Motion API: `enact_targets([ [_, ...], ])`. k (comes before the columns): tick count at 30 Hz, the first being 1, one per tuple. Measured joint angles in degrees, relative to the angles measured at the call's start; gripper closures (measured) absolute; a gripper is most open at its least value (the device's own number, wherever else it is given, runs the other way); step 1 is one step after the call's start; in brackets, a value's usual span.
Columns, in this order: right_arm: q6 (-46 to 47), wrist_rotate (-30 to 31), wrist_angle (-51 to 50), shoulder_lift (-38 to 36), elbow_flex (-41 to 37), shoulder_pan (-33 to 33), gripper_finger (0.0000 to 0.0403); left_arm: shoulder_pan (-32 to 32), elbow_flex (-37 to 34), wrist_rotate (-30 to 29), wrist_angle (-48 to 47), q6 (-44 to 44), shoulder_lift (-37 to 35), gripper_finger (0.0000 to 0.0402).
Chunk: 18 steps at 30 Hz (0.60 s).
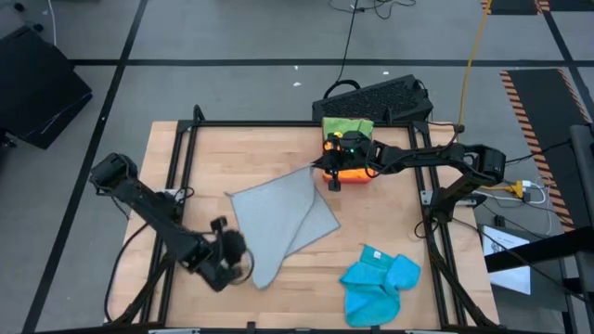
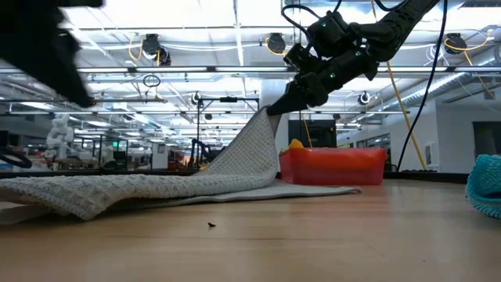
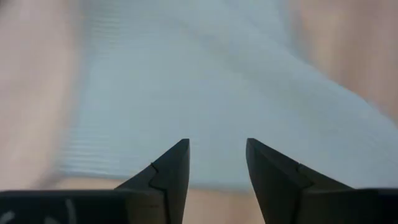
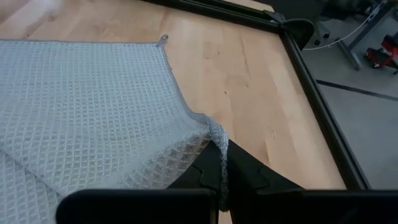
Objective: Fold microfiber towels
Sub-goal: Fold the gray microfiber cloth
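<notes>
Grey towel (image 1: 283,223) spread mid-counter (image 1: 390,227), partly folded over itself, one corner lifted off the wood toward the red tray (image 1: 351,173)

Right hand (image 1: 330,170) pinching that lifted corner, fingers pressed together on the fabric; in right wrist view cloth edge clamped between the fingers and hanging down over them (image 4: 219,163). In low view right hand (image 2: 275,108) up in the air just in front of the red tray (image 2: 333,167), grey towel (image 2: 172,188) rising from the counter (image 2: 313,235) in a tent shape to the grip

Left hand (image 1: 234,258) at the grey towel's near edge, opposite side from the tray. In left wrist view fingers (image 3: 171,171) spread with a clear gap, nothing between them, hovering over the towel edge (image 3: 205,93), not gripping

Blue towel (image 1: 379,283) crumpled in a heap, well apart from the grey towel, on the side away from the left hand; edge of it visible in low view (image 2: 487,184)

Red tray holding bright green towel (image 1: 346,125) on top at the far end

Large black case-like object just beyond the tray, off the counter
</notes>
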Motion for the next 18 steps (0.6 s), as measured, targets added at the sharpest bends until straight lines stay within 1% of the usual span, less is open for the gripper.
enact_targets([
  [1, -0.1, 0.0, 0.2, 0.0, 0.0, 0.0, 0.0399, 1.9, 0.0, -2.3, -1.9, -1.1, 0.0, 0.0240],
  [3, -0.6, 0.0, 0.8, 0.0, 0.0, 0.0, 0.0399, 6.4, 0.0, -4.1, -6.1, -3.6, 0.0, 0.0240],
  [6, -0.9, 0.0, 1.9, 0.0, 0.0, 0.0, 0.0399, 14.8, 0.0, -2.9, -11.5, -3.8, 0.0, 0.0240],
  [8, -1.0, 0.0, 2.7, 0.0, 0.0, 0.0, 0.0399, 20.7, 0.0, 0.3, -12.9, 0.1, 0.0, 0.0240],
  [12, -1.6, 0.0, 3.2, 0.0, 0.0, 0.0, 0.0399, 32.6, 0.0, 11.6, -12.8, 11.2, 0.0, 0.0240],
  [15, -2.4, 0.0, 3.2, 0.0, 0.0, 0.0, 0.0399, 40.7, 0.0, 19.4, -12.4, 17.2, 0.0, 0.0235],
  [18, -2.9, 0.0, 3.2, 0.0, 0.0, 0.0, 0.0399, 47.3, 0.0, 24.3, -12.2, 22.3, 0.0, 0.0227],
])
